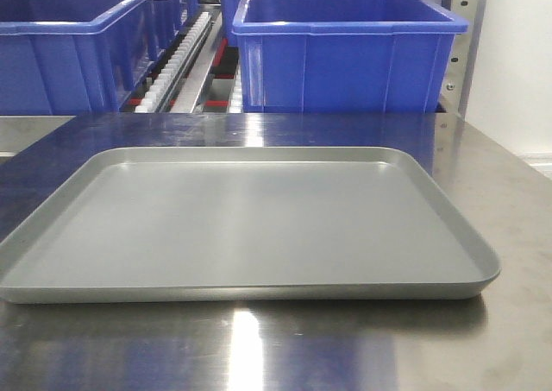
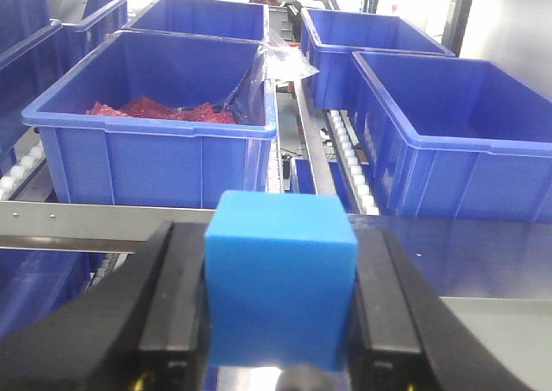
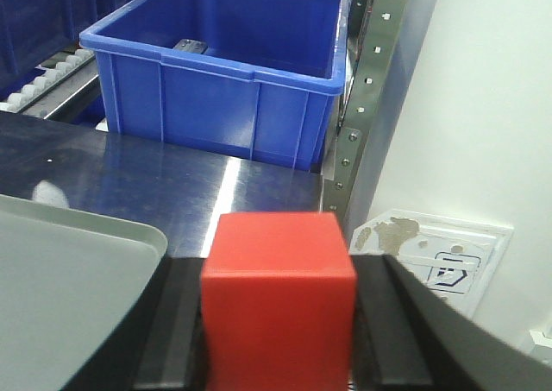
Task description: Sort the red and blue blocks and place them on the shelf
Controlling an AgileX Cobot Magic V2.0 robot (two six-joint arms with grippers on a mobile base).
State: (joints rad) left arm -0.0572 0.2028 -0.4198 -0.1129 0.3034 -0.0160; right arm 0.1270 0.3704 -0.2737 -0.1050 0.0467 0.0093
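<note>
Blue block (image 2: 280,279) sat clamped between my left fingers (image 2: 172,309), red block (image 3: 278,292) between my right fingers (image 3: 177,322); the shelf (image 2: 86,223) lay straight ahead, seemingly nearer the left.

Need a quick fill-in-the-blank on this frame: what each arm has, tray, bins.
1. The left end effector holds the ___ block.
2. The right end effector holds the ___ block.
3. The grey tray on the steel table is ___.
4. The plastic bins behind the tray are coloured ___.
Missing words: blue; red; empty; blue.
</note>
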